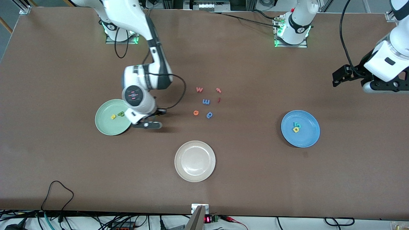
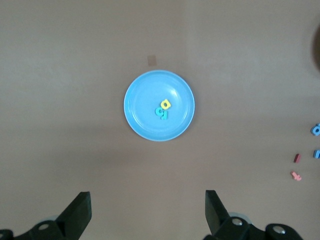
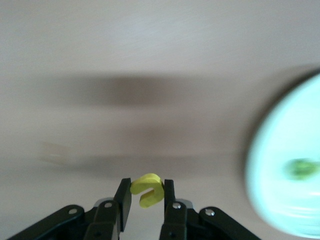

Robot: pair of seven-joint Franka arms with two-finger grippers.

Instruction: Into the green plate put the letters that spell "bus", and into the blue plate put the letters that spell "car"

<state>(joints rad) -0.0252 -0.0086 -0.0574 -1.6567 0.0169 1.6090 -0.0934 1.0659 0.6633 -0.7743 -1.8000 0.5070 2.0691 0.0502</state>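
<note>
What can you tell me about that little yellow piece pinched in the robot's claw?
The yellow letter is a small, thick, foam-looking piece with a curved hook outline like a u. The right gripper holds it, one black finger pressing each side, its curved end sticking out past the fingertips. It hangs over the brown table beside the green plate, touching only the fingers.

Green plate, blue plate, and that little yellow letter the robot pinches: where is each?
green plate (image 1: 107, 126): front view, bare inner surface.
blue plate (image 1: 308, 131): front view, bare inner surface.
yellow letter (image 3: 146, 190): right wrist view, its curved middle.
</note>
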